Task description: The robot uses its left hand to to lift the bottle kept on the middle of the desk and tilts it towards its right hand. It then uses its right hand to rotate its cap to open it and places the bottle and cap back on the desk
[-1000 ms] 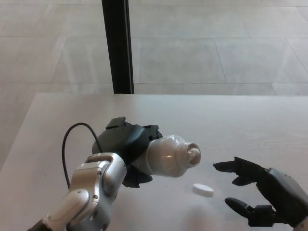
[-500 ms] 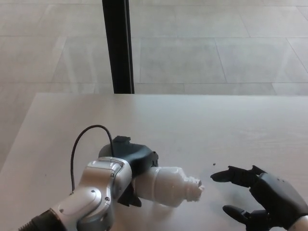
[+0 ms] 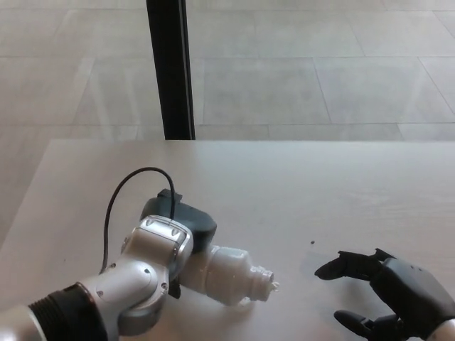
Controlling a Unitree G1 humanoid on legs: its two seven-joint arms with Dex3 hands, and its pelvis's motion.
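Lower the uncapped white bottle on its side at lower centre, left hand gripping it, right hand splayed empty.

Soft, even daylight filled the scene, leaving the pale desk bright and slightly washed out. Shadows were faint and diffuse. A mild sheen lay on the floor tiles. Focus was slightly soft throughout, without obvious distortion.
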